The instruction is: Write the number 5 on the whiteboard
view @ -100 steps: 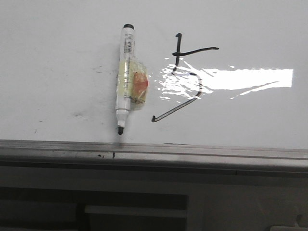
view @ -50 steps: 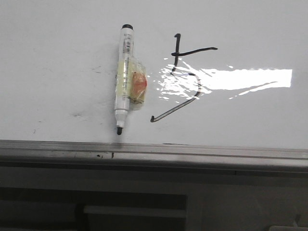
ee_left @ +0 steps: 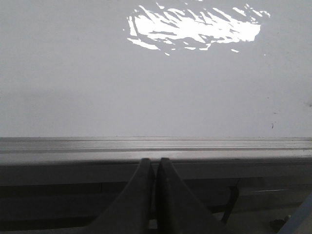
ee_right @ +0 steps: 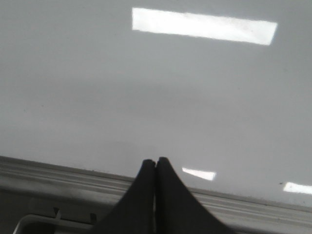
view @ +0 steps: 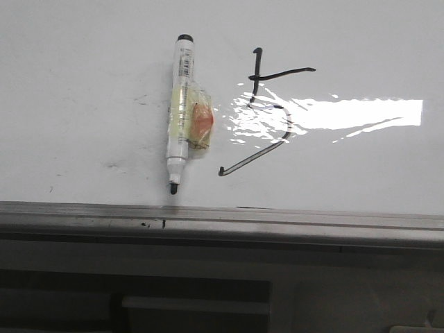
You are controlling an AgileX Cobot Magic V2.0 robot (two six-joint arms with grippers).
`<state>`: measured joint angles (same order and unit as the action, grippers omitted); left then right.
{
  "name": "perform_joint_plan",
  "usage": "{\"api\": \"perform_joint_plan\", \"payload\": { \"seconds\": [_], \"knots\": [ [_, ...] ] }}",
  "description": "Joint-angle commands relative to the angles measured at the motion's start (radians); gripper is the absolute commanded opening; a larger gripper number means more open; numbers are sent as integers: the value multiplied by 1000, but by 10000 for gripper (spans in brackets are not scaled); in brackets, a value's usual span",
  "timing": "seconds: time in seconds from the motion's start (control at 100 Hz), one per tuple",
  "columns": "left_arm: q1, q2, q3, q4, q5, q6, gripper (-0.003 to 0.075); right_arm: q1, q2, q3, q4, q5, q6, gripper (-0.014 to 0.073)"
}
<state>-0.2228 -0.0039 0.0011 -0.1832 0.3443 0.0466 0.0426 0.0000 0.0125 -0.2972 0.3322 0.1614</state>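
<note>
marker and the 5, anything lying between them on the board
Front view: only bare whiteboard with glare separates the marker from the 5; the orange taped wad on the marker's side faces it.

The whiteboard point(view: 83, 90) lies flat, glossy white with faint smudges and a bright glare patch, edged near the camera by a grey rail point(view: 222, 215). On it rests a marker point(view: 179, 111), uncapped tip toward the rail, tape around its middle. Just beside it is the drawn 5 point(view: 267, 114).

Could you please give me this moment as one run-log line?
black hand-drawn number 5: written | glossy white whiteboard: flat | white marker: lying left of figure, uncapped | left gripper: shut, empty | right gripper: shut, empty
</note>
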Motion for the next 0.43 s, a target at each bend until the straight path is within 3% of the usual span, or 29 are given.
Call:
{"api": "perform_joint_plan", "payload": {
  "seconds": [0.0, 0.42],
  "knots": [
    [2, -26, 20, -10, -45, -8, -20, -7, -3, 22, -12, -12, 5, -64],
    [2, -26, 20, -10, -45, -8, -20, -7, -26, 22, -12, -13, 5, -63]
  ]
}}
